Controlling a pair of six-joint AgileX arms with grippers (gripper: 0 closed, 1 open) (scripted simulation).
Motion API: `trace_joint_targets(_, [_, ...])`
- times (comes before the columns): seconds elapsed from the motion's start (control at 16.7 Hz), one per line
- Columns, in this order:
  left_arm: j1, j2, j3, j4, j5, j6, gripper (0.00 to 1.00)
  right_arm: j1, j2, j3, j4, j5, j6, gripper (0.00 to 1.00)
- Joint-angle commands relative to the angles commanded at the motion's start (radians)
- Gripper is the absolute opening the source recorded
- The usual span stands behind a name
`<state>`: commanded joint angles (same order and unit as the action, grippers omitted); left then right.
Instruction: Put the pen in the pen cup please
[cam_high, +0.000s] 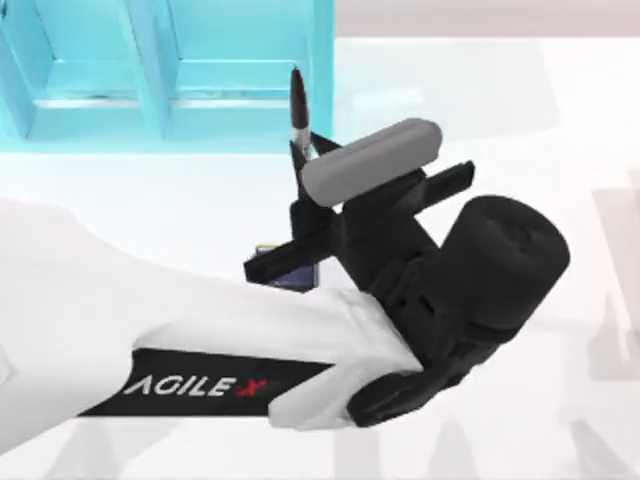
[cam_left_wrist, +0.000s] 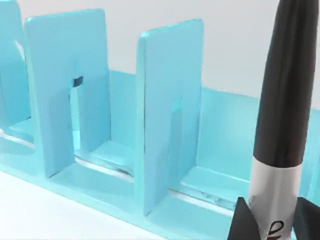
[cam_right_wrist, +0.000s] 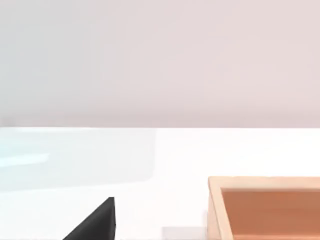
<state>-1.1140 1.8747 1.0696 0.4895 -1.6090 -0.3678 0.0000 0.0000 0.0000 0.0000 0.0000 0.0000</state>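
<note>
Standing behind everything is the turquoise shelf (cam_high: 160, 70). In front of it the left arm (cam_high: 150, 330) reaches across, its gripper (cam_high: 300, 150) clenched on the pen (cam_high: 297, 100), held upright near the shelf. The cup (cam_high: 290, 268) peeks out below the gripper, nearer than the shelf.

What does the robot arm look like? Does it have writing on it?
The left arm is smooth and white, with a black stripe carrying AGILEX in white letters and a red X. Its wrist is black and chunky, with a rounded grey bar on top. The left gripper has thin black fingers.
</note>
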Motion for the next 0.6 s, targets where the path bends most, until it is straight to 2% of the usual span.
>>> trace_joint_targets(0.18, [0.0, -0.024, -0.006, -0.095, -0.014, -0.016, 0.0, 0.0, 0.0, 0.0, 0.0, 0.0, 0.0, 1.0])
trace_joint_targets(0.48, [0.0, -0.034, -0.006, -0.106, -0.02, -0.025, 0.0, 0.0, 0.0, 0.0, 0.0, 0.0, 0.0, 1.0])
trace_joint_targets(0.6, [0.0, -0.034, -0.006, -0.106, -0.02, -0.025, 0.15, 0.0, 0.0, 0.0, 0.0, 0.0, 0.0, 1.0])
